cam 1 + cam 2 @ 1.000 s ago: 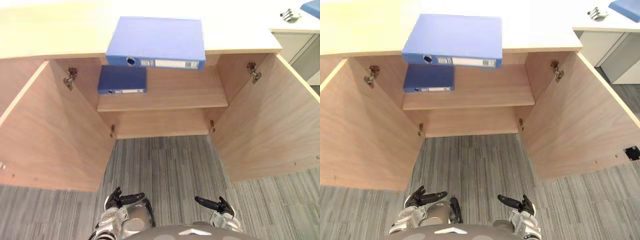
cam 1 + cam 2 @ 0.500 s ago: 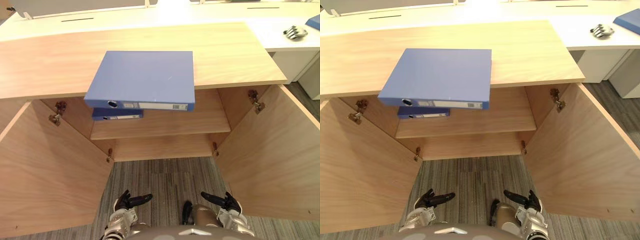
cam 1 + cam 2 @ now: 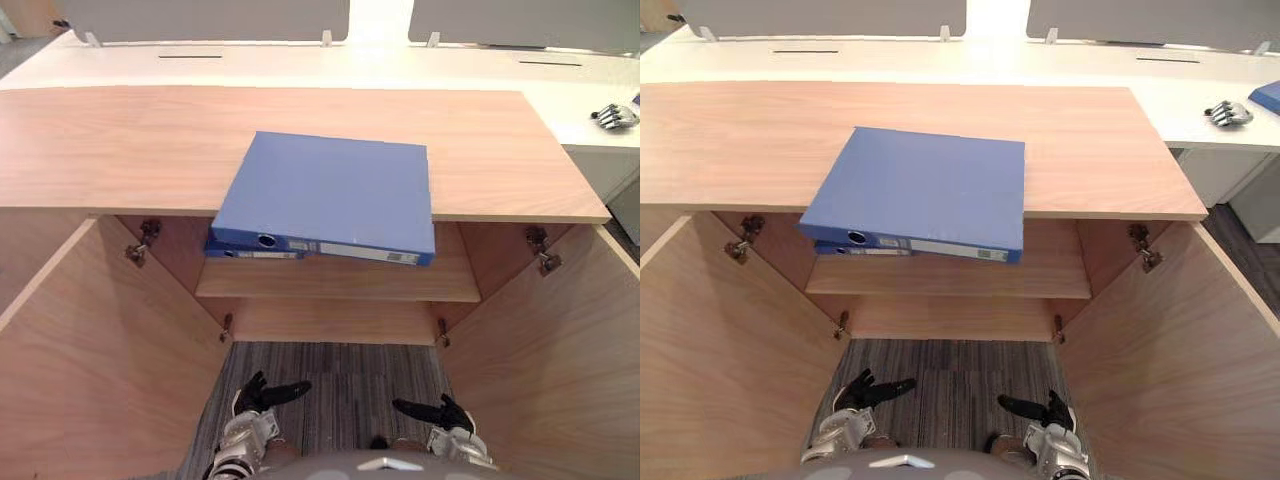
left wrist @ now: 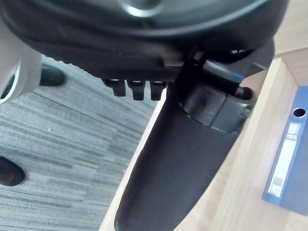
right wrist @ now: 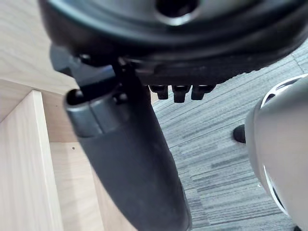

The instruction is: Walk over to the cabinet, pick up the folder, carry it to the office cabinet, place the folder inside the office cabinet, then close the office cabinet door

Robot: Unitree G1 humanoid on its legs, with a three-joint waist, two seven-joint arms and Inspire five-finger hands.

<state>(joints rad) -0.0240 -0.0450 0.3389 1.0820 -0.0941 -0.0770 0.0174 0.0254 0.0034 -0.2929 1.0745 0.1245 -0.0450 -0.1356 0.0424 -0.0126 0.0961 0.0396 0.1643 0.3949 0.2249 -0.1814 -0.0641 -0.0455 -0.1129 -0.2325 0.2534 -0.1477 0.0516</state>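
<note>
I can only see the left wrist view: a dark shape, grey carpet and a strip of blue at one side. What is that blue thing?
Observer: Probably a folder. The head camera shows a blue folder lying flat on the cabinet top, its spine jutting over the front edge.
Operator: Is it the only one?
Observer: No, a second blue folder lies on the shelf just beneath it.
Operator: Is the robot holding anything?
Observer: No. The left robot hand and the right robot hand hang low over the carpet, fingers straight, both empty.
</note>
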